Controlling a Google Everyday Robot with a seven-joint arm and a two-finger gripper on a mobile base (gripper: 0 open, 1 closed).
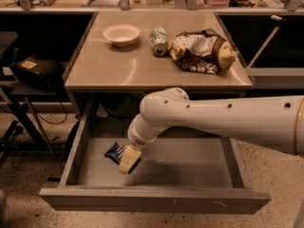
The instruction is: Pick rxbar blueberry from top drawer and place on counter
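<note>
Your gripper (129, 159) hangs low in the top drawer (190, 163), overlapping the rxbar blueberry (113, 151) at its ten o'clock, likely lined up for a grasp, though whether it has clamped you cannot tell.

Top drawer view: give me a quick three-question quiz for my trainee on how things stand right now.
1. True or false: the snack bar already lies on the counter.
2. Where is the gripper? A) above the counter B) down in the open drawer, at the snack bar C) near the floor outside the drawer
3. Which three things sit on the counter?
Key: 1 false, it is in the drawer. 2 B. 3 bowl, can, chip bag.
</note>
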